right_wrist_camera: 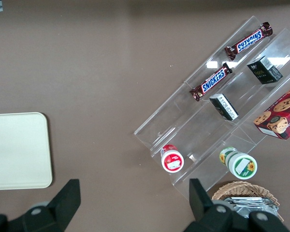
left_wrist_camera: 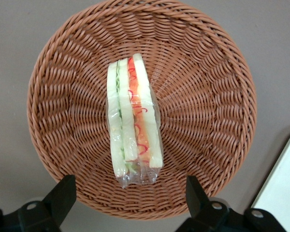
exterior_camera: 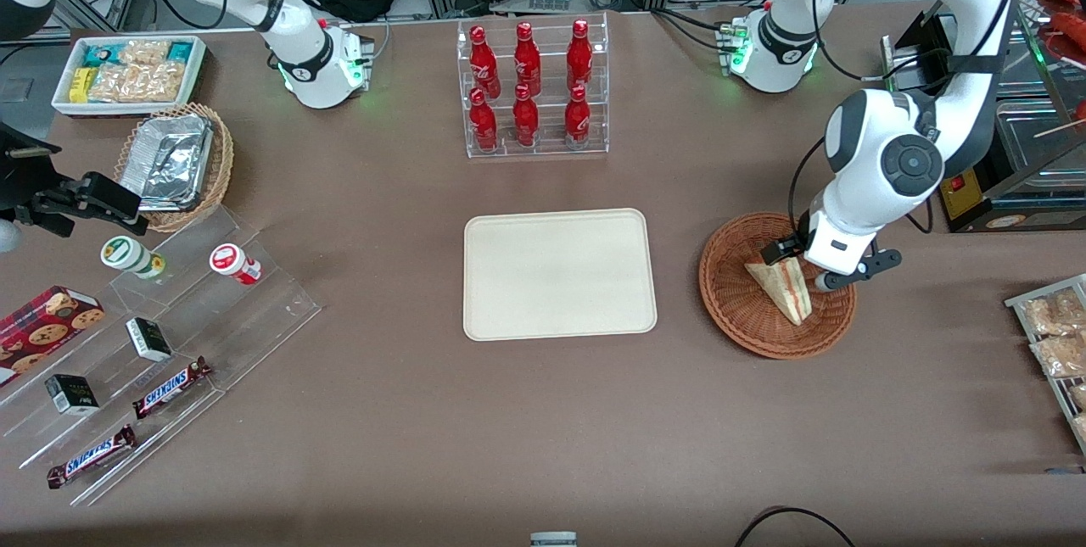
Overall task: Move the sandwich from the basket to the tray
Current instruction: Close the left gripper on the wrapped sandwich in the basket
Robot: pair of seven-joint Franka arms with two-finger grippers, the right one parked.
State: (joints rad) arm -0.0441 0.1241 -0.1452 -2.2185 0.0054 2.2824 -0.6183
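Observation:
The sandwich, a plastic-wrapped white-bread wedge with red, orange and green filling, lies in the round reddish-brown wicker basket. My gripper hangs open just above the basket, its two black fingers spread wide on either side of the sandwich's near end, touching nothing. The cream tray lies flat and bare beside the basket, toward the parked arm's end.
A clear rack of red bottles stands farther from the front camera than the tray. A rack of packaged snacks sits at the working arm's end. Clear tiered shelves with candy bars lie at the parked arm's end.

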